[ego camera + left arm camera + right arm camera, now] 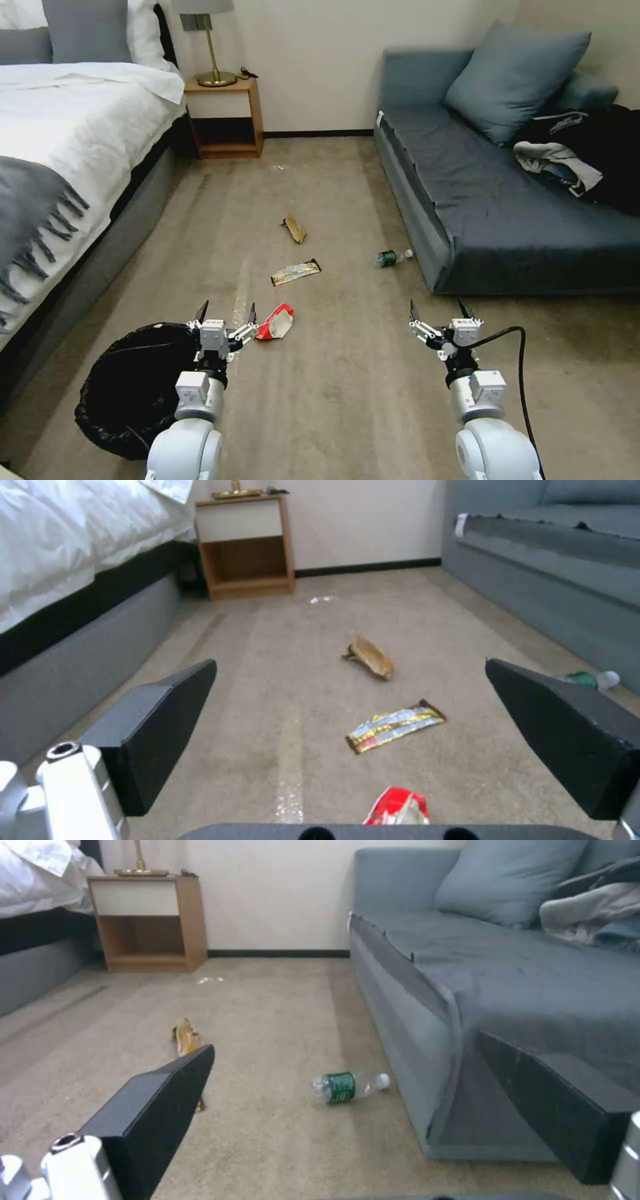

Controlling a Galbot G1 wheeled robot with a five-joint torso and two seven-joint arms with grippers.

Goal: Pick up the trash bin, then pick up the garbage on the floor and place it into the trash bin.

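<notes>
Claws, left (227, 313) and right (438, 310), hang wide open and empty above open carpet (333, 373); bin (130, 387) sits near left, beside the bed (60, 167).

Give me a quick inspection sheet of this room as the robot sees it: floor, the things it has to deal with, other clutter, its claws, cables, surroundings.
Surface: beige carpet floor, worn streak down the middle.
Job's things: trash bin with black liner stands on the floor by the left arm. Red-and-white wrapper, yellow-silver wrapper, brown banana peel and small bottle all lie loose on the carpet, the bottle close to the sofa base.
Clutter: small whitish scrap near the nightstand; clothes heap on the sofa.
Grippers: left gripper open, empty, beside the bin; right gripper open, empty.
Cables: black cable looping off the right arm.
Surroundings: bed, nightstand with lamp, grey sofa.
</notes>
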